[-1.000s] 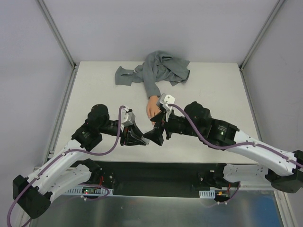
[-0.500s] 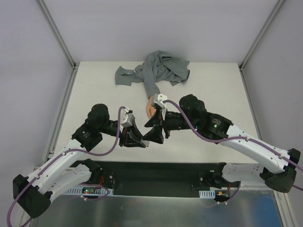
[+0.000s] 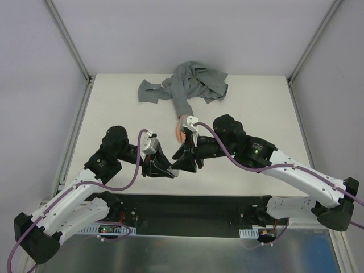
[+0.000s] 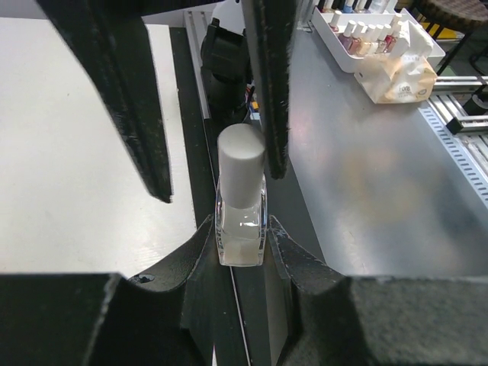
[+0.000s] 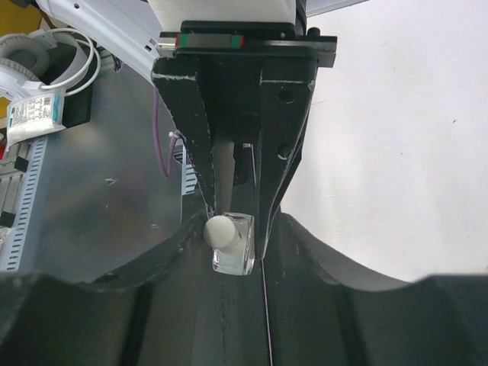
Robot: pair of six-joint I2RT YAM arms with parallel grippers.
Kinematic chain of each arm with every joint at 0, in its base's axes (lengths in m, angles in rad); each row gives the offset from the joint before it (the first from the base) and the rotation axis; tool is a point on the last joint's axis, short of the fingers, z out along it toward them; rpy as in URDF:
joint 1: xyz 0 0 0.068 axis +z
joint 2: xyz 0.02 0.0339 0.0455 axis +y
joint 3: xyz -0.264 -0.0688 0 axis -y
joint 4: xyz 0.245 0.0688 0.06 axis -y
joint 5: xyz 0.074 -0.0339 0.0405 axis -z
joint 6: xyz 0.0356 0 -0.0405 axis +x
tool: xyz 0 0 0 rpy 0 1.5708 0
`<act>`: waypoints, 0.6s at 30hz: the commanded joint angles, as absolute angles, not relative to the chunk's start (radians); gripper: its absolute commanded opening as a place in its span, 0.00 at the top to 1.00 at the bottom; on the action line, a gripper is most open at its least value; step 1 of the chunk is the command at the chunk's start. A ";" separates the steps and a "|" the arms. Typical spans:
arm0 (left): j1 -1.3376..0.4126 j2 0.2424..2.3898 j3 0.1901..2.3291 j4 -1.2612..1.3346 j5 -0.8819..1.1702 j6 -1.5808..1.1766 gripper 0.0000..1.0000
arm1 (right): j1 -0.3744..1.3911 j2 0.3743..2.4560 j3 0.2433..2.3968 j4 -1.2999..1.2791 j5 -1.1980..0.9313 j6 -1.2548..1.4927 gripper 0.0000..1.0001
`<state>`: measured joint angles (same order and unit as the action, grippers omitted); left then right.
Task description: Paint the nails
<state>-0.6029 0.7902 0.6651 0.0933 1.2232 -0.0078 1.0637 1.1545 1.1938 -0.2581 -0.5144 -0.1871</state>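
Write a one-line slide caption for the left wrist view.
Left gripper clamps a small clear bottle; the open right gripper straddles its pale cap.

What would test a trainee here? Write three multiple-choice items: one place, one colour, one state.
1. The bottle is: A in the left jaws; B on the floor; C in a drawer.
2. The sleeve is: A red; B grey; C blue.
3. The bottle's cap is: A off; B on; C broken.

A: the left wrist view shows the jaws clamping its glass body.
B: the top view shows grey cloth.
B: the cap sits whole on the bottle's neck.
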 commanded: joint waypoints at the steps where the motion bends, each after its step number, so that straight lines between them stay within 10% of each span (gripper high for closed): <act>1: -0.611 0.770 0.695 0.156 1.249 -0.026 1.00 | 1.060 1.158 1.181 -0.190 -0.560 -0.181 0.67; 6: -0.606 0.721 0.678 0.140 1.064 -0.009 1.00 | 1.084 1.132 1.117 -0.086 -0.468 -0.144 0.99; 9: -0.601 0.671 0.663 0.120 0.849 0.023 1.00 | 1.172 1.112 1.059 -0.029 -0.136 -0.120 0.99; 13: -0.584 0.603 0.637 0.104 0.634 0.040 1.00 | 1.499 1.188 1.017 0.064 0.901 -0.003 0.99; 18: -0.583 0.581 0.623 0.100 0.612 0.055 1.00 | 1.598 1.367 1.215 -0.121 1.141 0.155 0.99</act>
<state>-0.5953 0.5911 0.6071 -0.0277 0.7574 0.0319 1.5349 1.2652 1.1358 -0.0059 0.7666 -0.0113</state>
